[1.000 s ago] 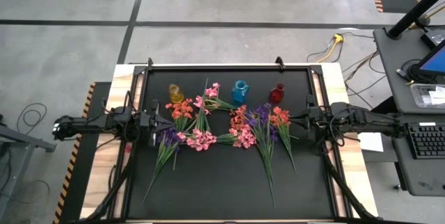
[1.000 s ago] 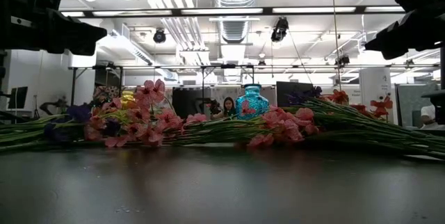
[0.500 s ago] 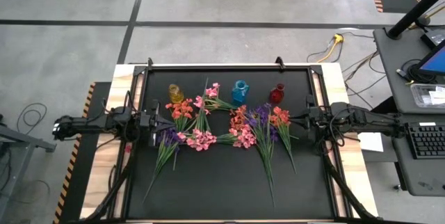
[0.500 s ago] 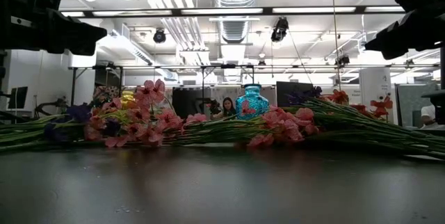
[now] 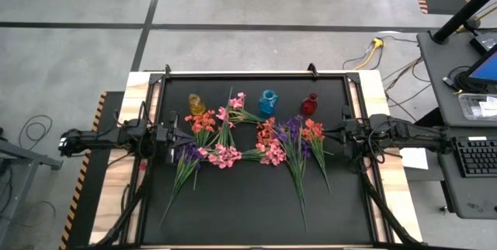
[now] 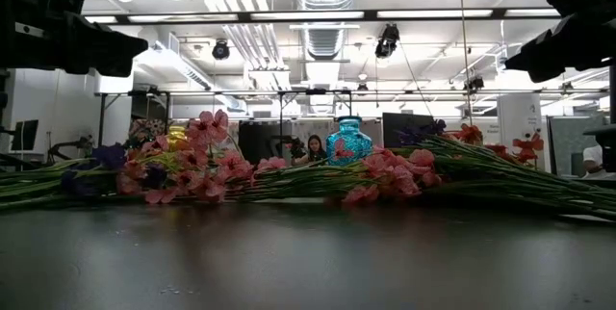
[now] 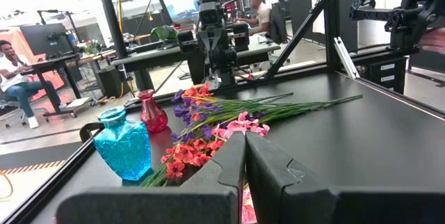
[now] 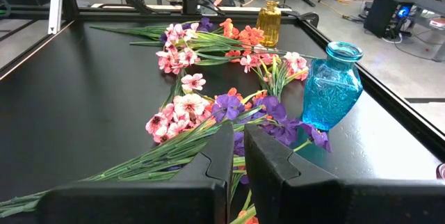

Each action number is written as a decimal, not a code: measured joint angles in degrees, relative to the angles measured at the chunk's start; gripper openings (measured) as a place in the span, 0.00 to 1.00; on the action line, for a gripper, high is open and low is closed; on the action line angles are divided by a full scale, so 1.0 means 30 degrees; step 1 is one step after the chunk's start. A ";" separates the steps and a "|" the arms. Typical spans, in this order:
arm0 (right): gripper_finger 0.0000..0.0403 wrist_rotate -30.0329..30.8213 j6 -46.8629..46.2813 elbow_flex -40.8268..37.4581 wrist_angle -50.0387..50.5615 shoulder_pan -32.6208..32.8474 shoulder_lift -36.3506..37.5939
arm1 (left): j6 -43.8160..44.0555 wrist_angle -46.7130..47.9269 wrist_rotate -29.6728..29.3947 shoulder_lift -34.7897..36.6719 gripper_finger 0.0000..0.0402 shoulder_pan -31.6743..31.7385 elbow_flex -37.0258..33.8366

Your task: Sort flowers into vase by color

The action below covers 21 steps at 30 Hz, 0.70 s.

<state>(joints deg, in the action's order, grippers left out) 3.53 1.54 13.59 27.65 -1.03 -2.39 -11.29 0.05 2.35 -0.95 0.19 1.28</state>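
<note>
High view: we take the blue vase [image 5: 269, 102] as landmark, standing at the far side of the black table [image 5: 256, 211]. We note a yellow vase [image 5: 196, 104] to its left and a red vase [image 5: 309, 105] to its right. The flowers [image 5: 256, 147] lie loose on the tabletop in a band just in front of the three vases, none in any vase. Left gripper [image 5: 185, 136] sits left of the blue vase beside the blossoms, fingers pressed together, holding nothing. Right gripper [image 5: 332, 137] sits to the vase's right, fingers likewise closed and empty.
</note>
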 joint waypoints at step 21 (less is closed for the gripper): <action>0.07 0.0202 0.4765 -0.0003 -0.0019 -0.0004 -0.0006 | 1.3014 -0.9033 -0.1056 -0.0029 0.00 0.0006 -0.0007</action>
<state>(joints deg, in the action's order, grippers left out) 4.14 15.84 13.58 27.59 -1.04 -2.41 27.75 -27.05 -0.82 -1.04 0.21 1.26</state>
